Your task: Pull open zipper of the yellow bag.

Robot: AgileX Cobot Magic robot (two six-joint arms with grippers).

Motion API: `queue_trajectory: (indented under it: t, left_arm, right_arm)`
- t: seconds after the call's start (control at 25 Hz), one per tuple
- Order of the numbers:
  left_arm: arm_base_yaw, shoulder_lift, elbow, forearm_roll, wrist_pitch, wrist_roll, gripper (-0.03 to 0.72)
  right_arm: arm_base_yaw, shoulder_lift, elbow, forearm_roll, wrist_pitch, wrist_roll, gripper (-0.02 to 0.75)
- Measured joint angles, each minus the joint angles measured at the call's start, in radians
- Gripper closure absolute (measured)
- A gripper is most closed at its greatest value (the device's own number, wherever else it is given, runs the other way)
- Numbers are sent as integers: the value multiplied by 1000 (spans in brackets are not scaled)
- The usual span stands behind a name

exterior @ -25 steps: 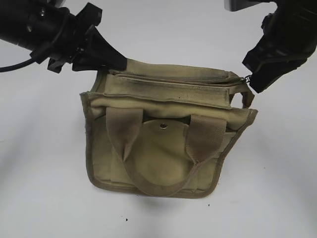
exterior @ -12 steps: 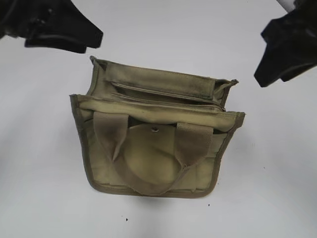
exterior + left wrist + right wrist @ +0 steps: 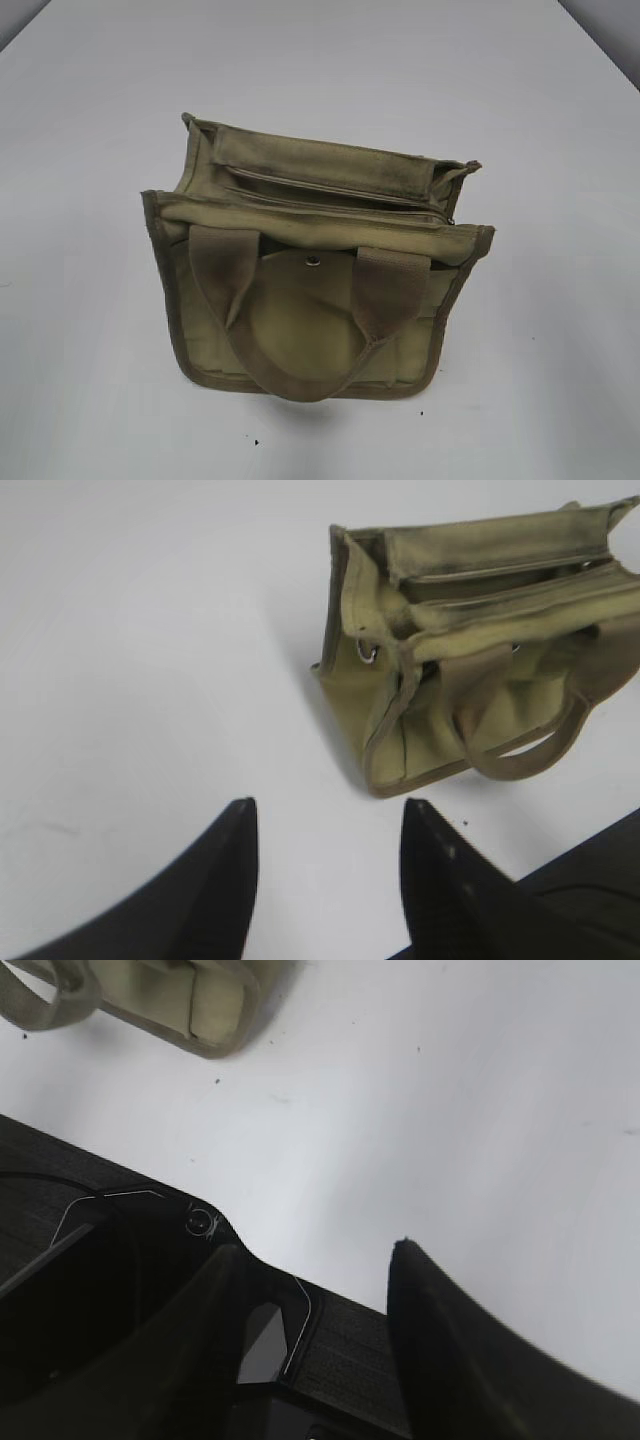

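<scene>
The yellow bag (image 3: 310, 300) stands alone on the white table, its front flap and snap facing me and one handle hanging down the front. The zipper (image 3: 330, 190) runs as a thin line along the top panel; I cannot make out its pull tab. Neither gripper appears in the exterior view. In the left wrist view my left gripper (image 3: 329, 805) is open over bare table, well short of the bag (image 3: 470, 680). My right gripper (image 3: 318, 1248) is open too, with nothing between its fingers. Only a corner of the bag (image 3: 190, 1000) shows at the top left there.
The white tabletop (image 3: 90, 380) surrounds the bag on all sides. A black part of the robot (image 3: 100, 1260) fills the lower left of the right wrist view, and a dark edge (image 3: 600, 870) sits at the lower right of the left wrist view.
Both grippers opened, let go of the bag's top corners and drew back out of the exterior view. The bag sank and settled on the table.
</scene>
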State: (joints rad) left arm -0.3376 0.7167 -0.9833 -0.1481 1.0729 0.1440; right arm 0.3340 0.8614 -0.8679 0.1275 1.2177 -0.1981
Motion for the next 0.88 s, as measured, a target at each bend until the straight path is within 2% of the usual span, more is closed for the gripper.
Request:
queue_trajectory:
  t: [0.12,0.24,0.44,0.6,0.88]
  left_arm:
    - [0,-171,121,52,5,-19,326]
    - [0,-327,247,57,16,-25,326]
    - [0,-527,405,67,22,-28,326]
    - [0,-612,459,86,3,-28,326]
    - [0,-623,462,87,-3,-28,326]
  right_arm:
    - [0,-169,111,-55,1,37,374]
    - [0,-298,209,-119,2,74,374]
    - [0,-507,331,-98,-25,46,375]
    - [0,-614,359,-33,-87,-8,375]
    - [0,-646,381,-16,-120,-23,375]
